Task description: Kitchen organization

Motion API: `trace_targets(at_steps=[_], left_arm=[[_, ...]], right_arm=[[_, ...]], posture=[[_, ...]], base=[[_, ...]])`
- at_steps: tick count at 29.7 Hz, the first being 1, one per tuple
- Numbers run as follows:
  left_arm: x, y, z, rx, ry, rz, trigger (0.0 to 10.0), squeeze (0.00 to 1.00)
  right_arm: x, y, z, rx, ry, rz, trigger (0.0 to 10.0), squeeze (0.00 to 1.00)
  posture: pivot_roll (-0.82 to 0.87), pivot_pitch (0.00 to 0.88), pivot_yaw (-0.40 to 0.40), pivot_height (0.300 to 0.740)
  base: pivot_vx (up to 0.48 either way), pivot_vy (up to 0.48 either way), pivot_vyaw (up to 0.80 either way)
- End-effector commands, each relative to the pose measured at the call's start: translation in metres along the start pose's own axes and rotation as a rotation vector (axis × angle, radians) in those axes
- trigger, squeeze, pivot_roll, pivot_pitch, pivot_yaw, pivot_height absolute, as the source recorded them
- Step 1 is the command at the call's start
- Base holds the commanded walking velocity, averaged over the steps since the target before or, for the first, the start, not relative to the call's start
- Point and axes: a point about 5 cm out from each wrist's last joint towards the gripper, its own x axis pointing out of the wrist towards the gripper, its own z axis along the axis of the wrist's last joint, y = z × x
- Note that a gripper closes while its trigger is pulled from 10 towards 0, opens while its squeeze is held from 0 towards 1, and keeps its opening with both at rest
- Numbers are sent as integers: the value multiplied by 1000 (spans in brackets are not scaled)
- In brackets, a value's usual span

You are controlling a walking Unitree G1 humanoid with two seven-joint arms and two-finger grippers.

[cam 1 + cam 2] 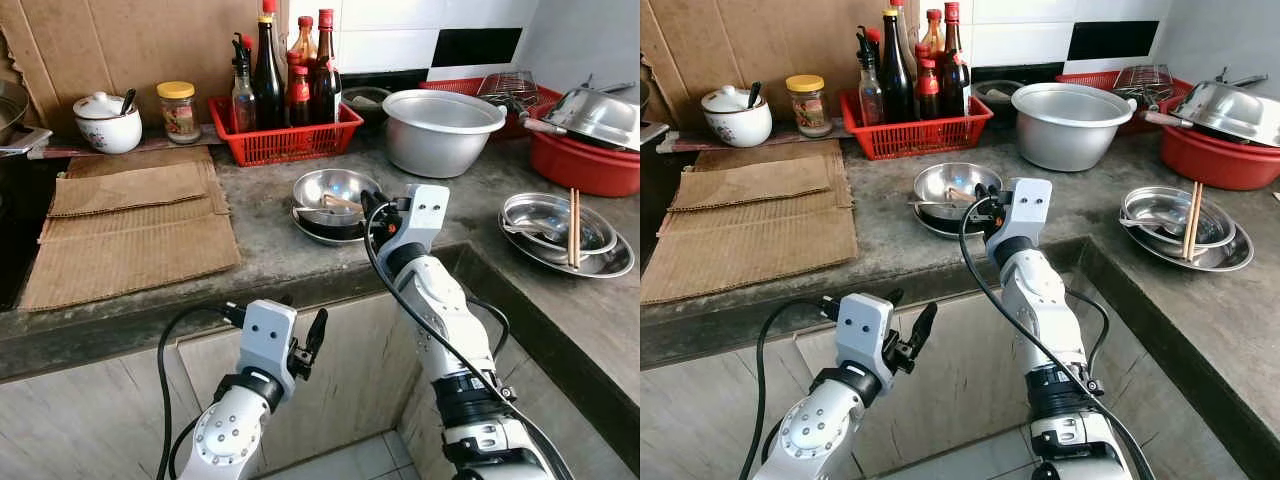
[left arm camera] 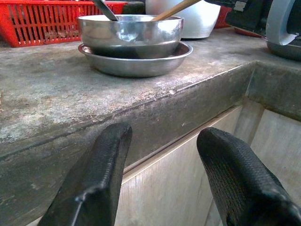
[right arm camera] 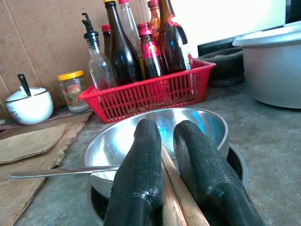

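While the right claw [image 3: 162, 188] pinches wooden chopsticks [image 3: 175, 197] over the steel bowl [image 1: 335, 190] before the red basket [image 1: 285, 135], lift straight, avoiding the spoon [image 3: 61, 172]. Left claw [image 2: 164, 183] gapes empty below the desk [image 1: 450, 225].

A bowl [image 1: 335, 190] sits on a plate [image 1: 325, 232] in the middle of the surface [image 1: 260, 235]. At 11 o'clock behind it stands a basket [image 1: 285, 140] of bottles [image 1: 268, 75]. At 3 o'clock lie dishes [image 1: 560, 235] with chopsticks [image 1: 574, 227] on top.
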Motion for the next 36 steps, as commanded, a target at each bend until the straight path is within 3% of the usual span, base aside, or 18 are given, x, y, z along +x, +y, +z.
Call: trace_targets(at_steps=[1,7,9,11,12,13,19,22,33,36], left_arm=[[1,0,2,8,-9,0,10000,0],[1,0,2,9,-11,1,10000,0],[2,0,3,9,-17,2,10000,0],[2,0,3,8,-18,1,10000,0],[3,0,3,7,-21,0,10000,0],[3,-1,4,7,-23,-4,10000,0],[3,-1,4,7,-29,-11,10000,0],[4,-1,6,14,-44,-10,10000,0],[7,1,10,13,-63,-15,10000,0],[6,1,10,15,-65,-15,10000,0]], right_arm=[[4,0,11,-2,-46,-7,0,0],[3,-3,28,18,-114,-18,0,0],[-3,-5,43,21,-171,-44,0,0],[-7,-6,47,20,-187,-55,471,0],[-9,-6,48,20,-191,-56,3608,0],[-16,-4,51,2,-205,-53,10000,0],[-33,-5,59,-54,-249,-72,10000,0],[-55,-10,65,-143,-274,-103,10000,0],[-97,-21,61,-275,-248,-148,10000,0],[-100,-24,60,-287,-242,-158,10000,0]], posture=[[27,6,-75,740],[31,2,-75,740],[31,0,-75,740],[28,0,-74,740],[25,0,-71,740],[23,0,-68,740],[18,0,-65,740],[10,0,-59,740],[-1,0,-45,740],[-1,0,-44,740]], base=[[0,0,0],[0,0,0],[0,0,0],[0,0,0],[0,0,0],[0,0,0],[0,0,0],[0,0,0],[0,0,0],[0,0,0]])
